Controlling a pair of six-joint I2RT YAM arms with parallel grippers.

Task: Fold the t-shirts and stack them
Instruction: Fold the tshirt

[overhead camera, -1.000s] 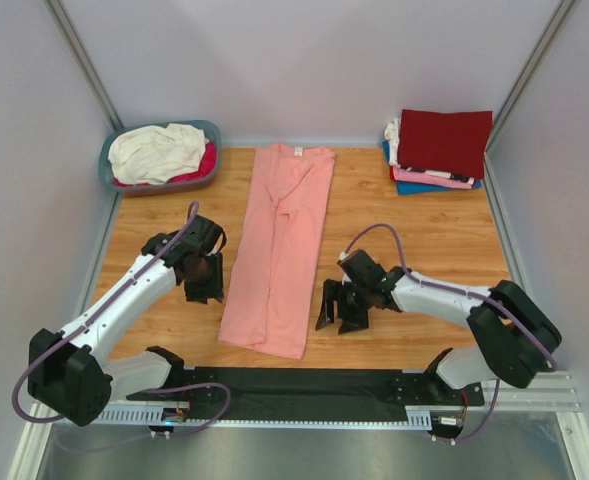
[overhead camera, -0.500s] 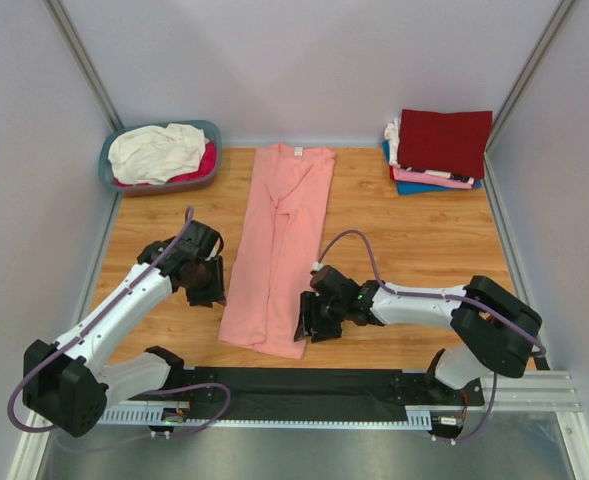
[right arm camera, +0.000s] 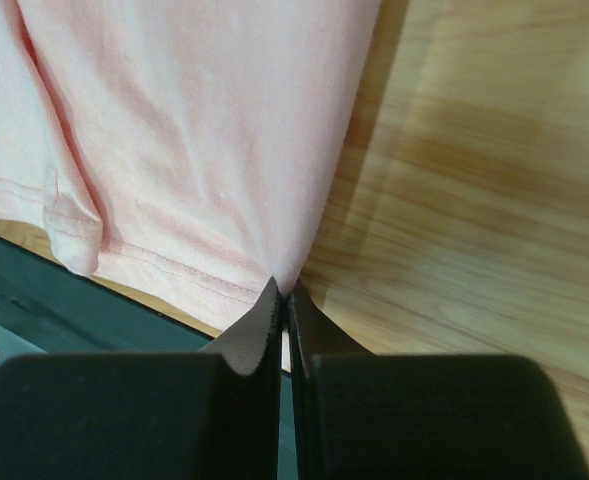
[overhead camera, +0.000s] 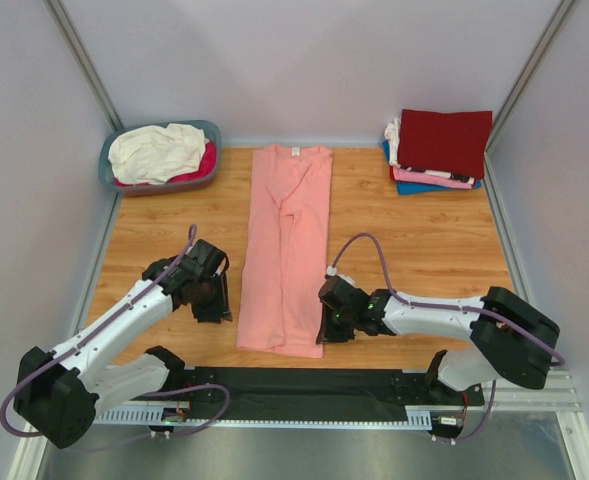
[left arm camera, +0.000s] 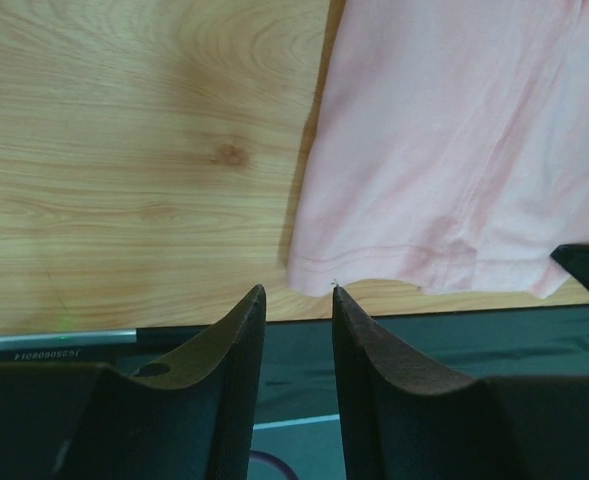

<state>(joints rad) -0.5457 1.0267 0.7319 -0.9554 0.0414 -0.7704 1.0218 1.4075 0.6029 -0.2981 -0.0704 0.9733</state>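
Observation:
A salmon-pink t-shirt (overhead camera: 284, 250) lies as a long folded strip down the middle of the wooden table, collar at the far end. My right gripper (overhead camera: 324, 325) is shut on its near right hem corner; in the right wrist view the cloth (right arm camera: 194, 130) is pinched between the closed tips (right arm camera: 284, 288). My left gripper (overhead camera: 217, 300) is open beside the near left corner. In the left wrist view its tips (left arm camera: 297, 290) stand just short of the hem (left arm camera: 444, 150), with nothing between them. Folded t-shirts (overhead camera: 439, 150), dark red on top, are stacked at the back right.
A blue-grey basket (overhead camera: 105, 162) at the back left holds a cream-white tee (overhead camera: 159, 150) over a magenta one (overhead camera: 206, 160). A black mat (overhead camera: 304, 385) runs along the near table edge between the arm bases. Grey walls close in three sides.
My right gripper moved left to the shirt's near right corner and shut on it. The shirt's near end shifted right and straightened. My left gripper came nearer the left corner, narrowing slightly.

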